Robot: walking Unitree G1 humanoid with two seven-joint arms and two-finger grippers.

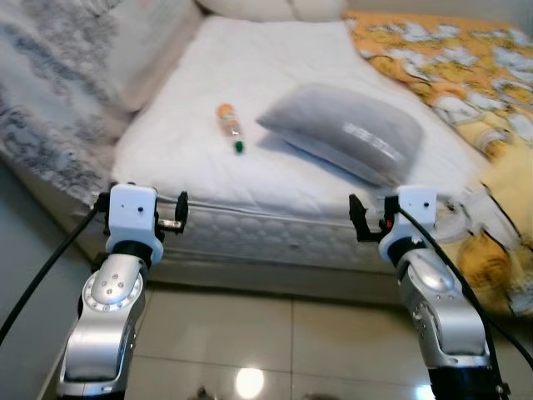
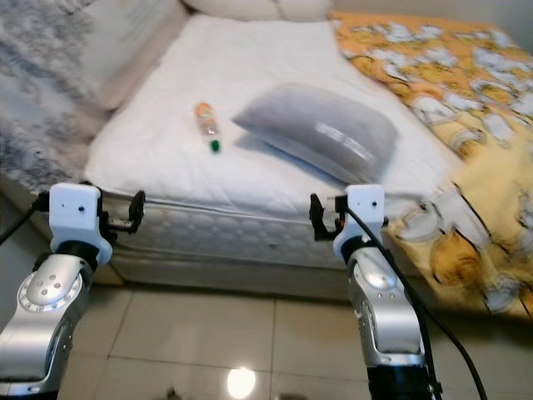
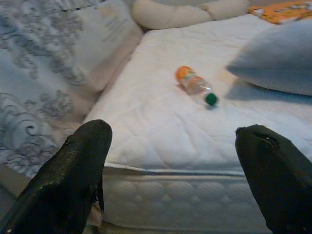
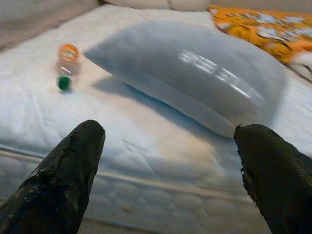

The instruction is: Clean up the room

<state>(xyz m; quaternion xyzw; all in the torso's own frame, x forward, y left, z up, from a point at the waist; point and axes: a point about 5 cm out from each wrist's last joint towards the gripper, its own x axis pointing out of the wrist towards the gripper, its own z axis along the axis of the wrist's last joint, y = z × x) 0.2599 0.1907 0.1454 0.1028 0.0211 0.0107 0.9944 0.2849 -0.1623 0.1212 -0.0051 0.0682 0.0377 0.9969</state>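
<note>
Both grippers up at the foot of the bed, nothing held. Left gripper (image 3: 180, 170) has its fingers spread wide, pointed over the mattress edge toward the bottle; right gripper (image 4: 165, 170) likewise spread wide, pointed at the grey pillow (image 1: 346, 129).

Step, as I judge it: approach, before any grasp. I'm standing on the tile floor (image 1: 275, 333) facing the bed (image 1: 250, 192), arms raised short of the mattress.

Task's thing: a plastic bottle (image 1: 229, 125) with an orange label and green cap, lying on its side on the white mattress, cap end toward me. It sits just beside the pillow's left corner, not touching as far as I can tell. It's well apart from both grippers, further up the bed, closer in line with my left one. An orange patterned blanket (image 1: 441, 58) is bunched along the bed's right side, spilling over the edge.

Next move probably calls for closing in or leaning over the mattress, reaching the left gripper out, and bracketing the bottle across its width. It could roll on the soft surface.
</note>
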